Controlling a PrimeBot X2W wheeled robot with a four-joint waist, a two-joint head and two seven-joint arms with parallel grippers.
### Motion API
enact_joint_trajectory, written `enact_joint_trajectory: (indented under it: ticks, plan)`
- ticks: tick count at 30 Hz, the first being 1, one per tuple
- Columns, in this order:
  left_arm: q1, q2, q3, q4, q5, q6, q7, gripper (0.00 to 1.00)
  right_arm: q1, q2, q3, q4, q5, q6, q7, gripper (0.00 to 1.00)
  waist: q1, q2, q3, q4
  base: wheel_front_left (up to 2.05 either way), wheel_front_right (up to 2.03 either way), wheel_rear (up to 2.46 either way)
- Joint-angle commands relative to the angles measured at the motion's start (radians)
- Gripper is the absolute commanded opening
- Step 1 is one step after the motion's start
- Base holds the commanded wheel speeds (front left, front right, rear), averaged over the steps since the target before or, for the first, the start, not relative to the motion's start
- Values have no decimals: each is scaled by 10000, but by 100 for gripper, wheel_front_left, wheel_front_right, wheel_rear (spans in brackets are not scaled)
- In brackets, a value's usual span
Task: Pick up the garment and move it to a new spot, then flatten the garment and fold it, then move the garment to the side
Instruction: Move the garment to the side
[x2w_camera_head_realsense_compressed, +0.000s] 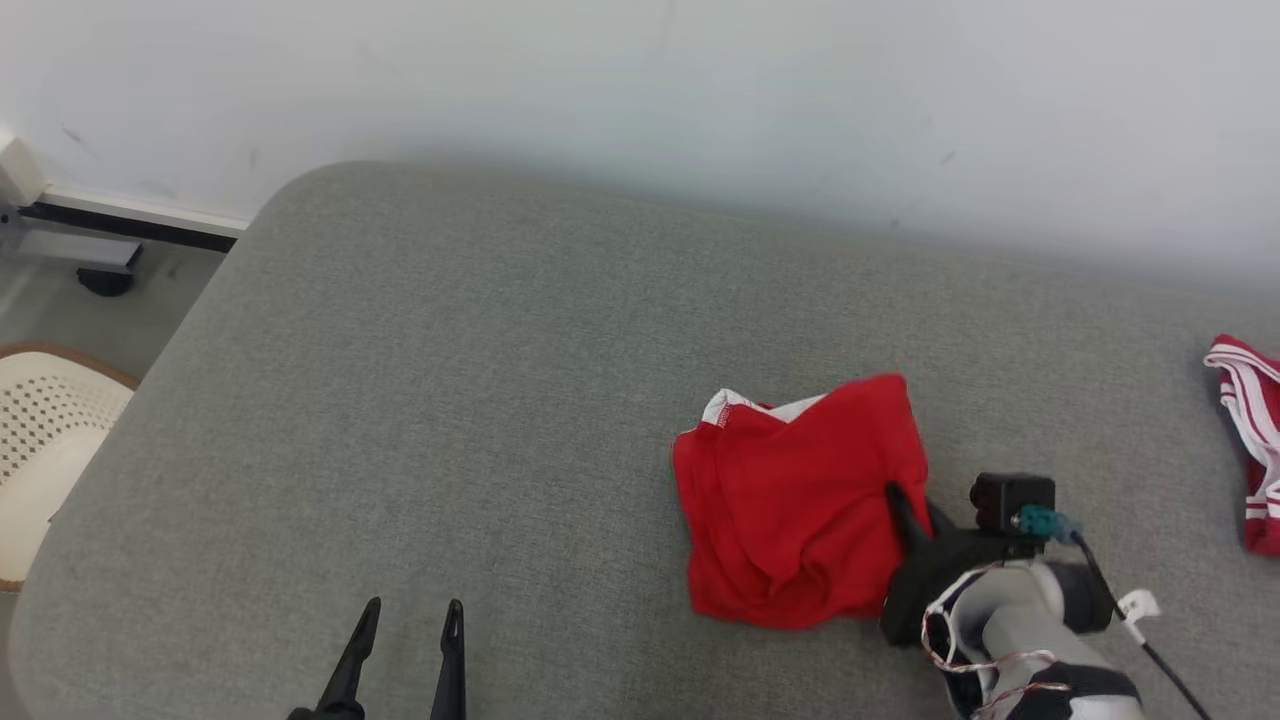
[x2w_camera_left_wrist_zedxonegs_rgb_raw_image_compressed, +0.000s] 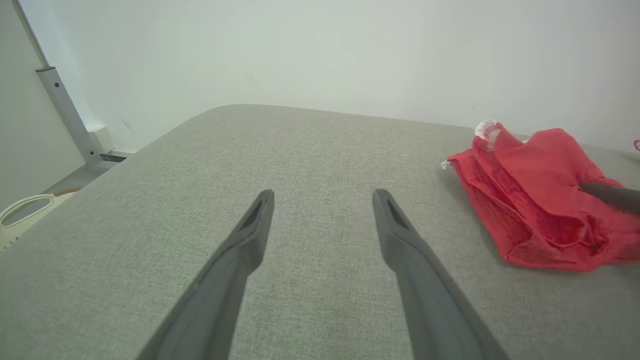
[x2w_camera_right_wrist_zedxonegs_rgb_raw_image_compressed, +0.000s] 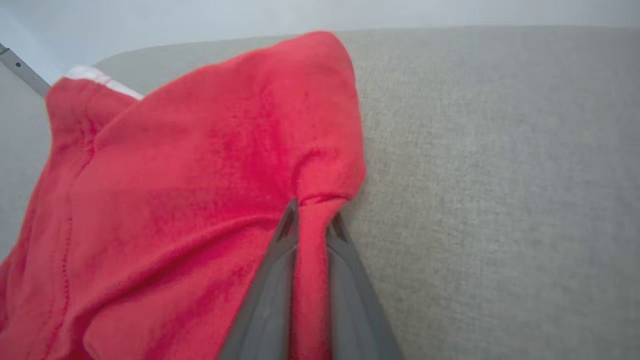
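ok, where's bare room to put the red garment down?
Biggest bare patch: grey cushion between left pincer, its rounded left edge and the red garment. Also the strip between garment and wall. Crowded on the right: right pincer clamps the garment, striped cloth at the edge.

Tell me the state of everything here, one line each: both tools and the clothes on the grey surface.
red garment, loosely folded, lying on the grey surface
right tool, shut on the red garment at its edge
left tool, open, empty, over bare surface
striped garment, bunched, untouched, at the far right
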Motion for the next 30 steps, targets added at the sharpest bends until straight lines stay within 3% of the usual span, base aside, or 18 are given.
enact_joint_trajectory:
  ticks: [1, 9, 30]
  plan:
    - [48, 11, -17, -43, -145, 38, -31, 100, -179, -257, 42, -279, -140, 30, -63, 0, -1, -1, 32, -246, 0, 0, 0]
    - [-165, 11, -181, -100, -416, 123, -31, 100, -585, -1197, 881, -1495, -655, 30, -56, 0, -1, -1, 214, -1013, 0, 0, 0]
    - [-923, 11, 153, -232, -30, -185, -31, 100, -3106, -4179, 3053, -1866, 190, 22, 1273, 0, -1, -1, 1484, -2418, 0, 0, 0]
